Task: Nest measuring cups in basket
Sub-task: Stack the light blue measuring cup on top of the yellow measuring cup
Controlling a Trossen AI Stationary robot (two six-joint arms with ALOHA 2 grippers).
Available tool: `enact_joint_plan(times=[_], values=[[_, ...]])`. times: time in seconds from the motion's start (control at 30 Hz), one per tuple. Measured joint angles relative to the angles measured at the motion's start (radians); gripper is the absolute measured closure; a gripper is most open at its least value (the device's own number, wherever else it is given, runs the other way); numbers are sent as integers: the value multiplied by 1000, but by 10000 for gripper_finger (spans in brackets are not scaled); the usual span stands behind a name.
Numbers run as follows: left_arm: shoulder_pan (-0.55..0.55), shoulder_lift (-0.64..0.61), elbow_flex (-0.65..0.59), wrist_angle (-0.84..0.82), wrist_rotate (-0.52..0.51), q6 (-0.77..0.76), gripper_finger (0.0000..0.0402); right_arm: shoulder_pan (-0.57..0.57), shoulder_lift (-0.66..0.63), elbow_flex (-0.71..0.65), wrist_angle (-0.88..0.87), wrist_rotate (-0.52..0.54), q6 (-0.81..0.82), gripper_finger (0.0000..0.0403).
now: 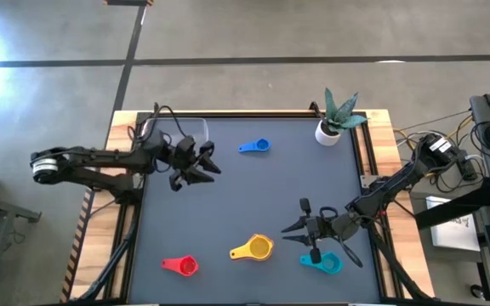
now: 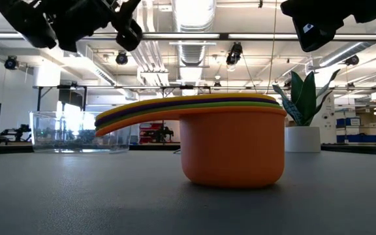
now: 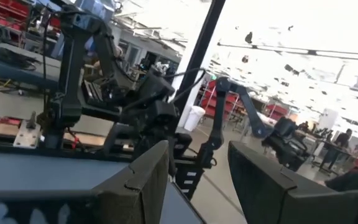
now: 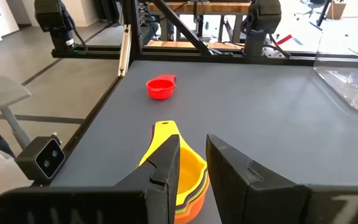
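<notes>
Clear plastic basket [image 1: 190, 134] sitting under the left end effector [image 1: 201, 163], cups lying loose on the dark worktop [image 1: 253, 195].

High view: the basket is lying at the far left, contents unclear; the blue cup [image 1: 259, 146] is pointing its handle left, the red cup [image 1: 185, 266] likewise, the teal cup [image 1: 328, 263] is lying by the right end effector [image 1: 300, 227], and the nested stack [image 1: 259, 247], yellow on top, is aiming its handle left.
Low view: the stack [image 2: 234, 140] is showing an orange cup outermost, rims layered inside it, handles fanning left; the basket [image 2: 77, 132] is sitting behind.
Left wrist view: the fingers [image 3: 145, 180] are spread, grasping nothing.
Right wrist view: the fingers [image 4: 166, 162] are nearly closed, hovering over the stack [image 4: 185, 171], whose handle is pointing toward the red cup [image 4: 161, 88].
</notes>
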Motion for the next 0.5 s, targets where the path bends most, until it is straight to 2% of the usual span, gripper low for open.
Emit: enact_joint_plan(times=[0.33, 0.5], values=[[-155, 71, -79, -8, -183, 97, 251, 0, 0, 0, 0, 0, 13, 335], [-197, 110, -78, -7, -208, 111, 251, 0, -1, 0, 0, 0, 50, 335]])
